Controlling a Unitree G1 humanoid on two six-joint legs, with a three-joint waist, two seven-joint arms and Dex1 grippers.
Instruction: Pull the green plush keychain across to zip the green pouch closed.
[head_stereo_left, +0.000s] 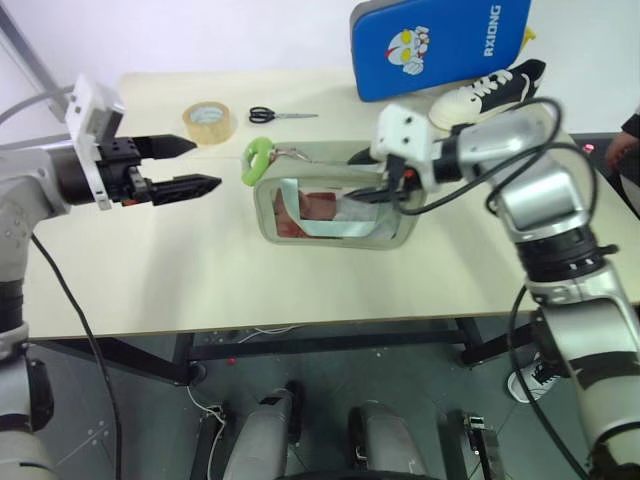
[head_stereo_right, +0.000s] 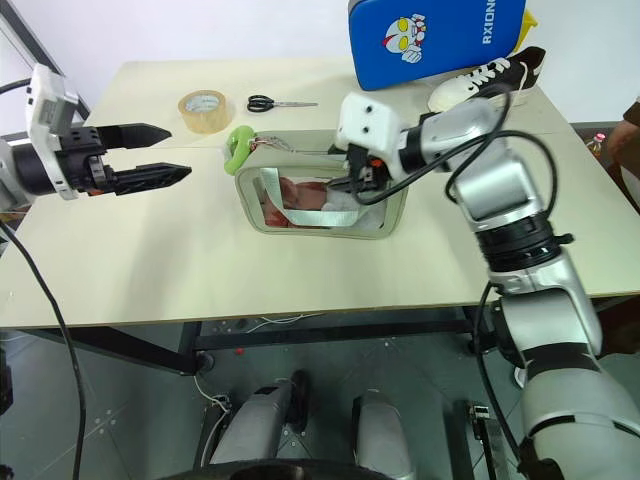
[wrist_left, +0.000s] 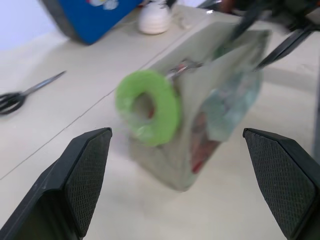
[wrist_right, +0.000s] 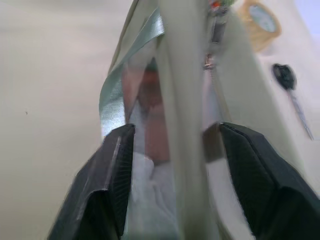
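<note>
your green pouch (head_stereo_left: 335, 205) stands upright near the middle of the pale surface (head_stereo_left: 150, 270), its clear window facing you with red and white contents behind it. the green plush keychain (head_stereo_left: 255, 160) sits at the pouch's top corner on your left, hanging off the zipper pull at that end.

your left claw (head_stereo_left: 190, 165) hovers above the surface just to the left of the keychain, apart from it, pointing toward it roughly level. its two black fingers (wrist_left: 82, 175) are spread wide, and in the left wrist view the fuzzy ring lies between them but farther out, not touched.

your right claw (wrist_right: 172, 150) is at the pouch's right end, up at the top edge. in the right wrist view its fingers (wrist_right: 112, 170) are parted, one on each side of the pouch's top, with the fabric and zipper line running between them. you cannot tell from the pictures whether the pads press the fabric or stand just clear of it.

behind the pouch you have a roll of tape (head_stereo_left: 207, 122) and black-handled scissors (head_stereo_left: 275, 115) lying flat, well apart from it. farther back on the right a blue cartoon case (head_stereo_left: 435, 45) stands upright, with a black-and-white sneaker (head_stereo_left: 490, 92) beside it.
</note>
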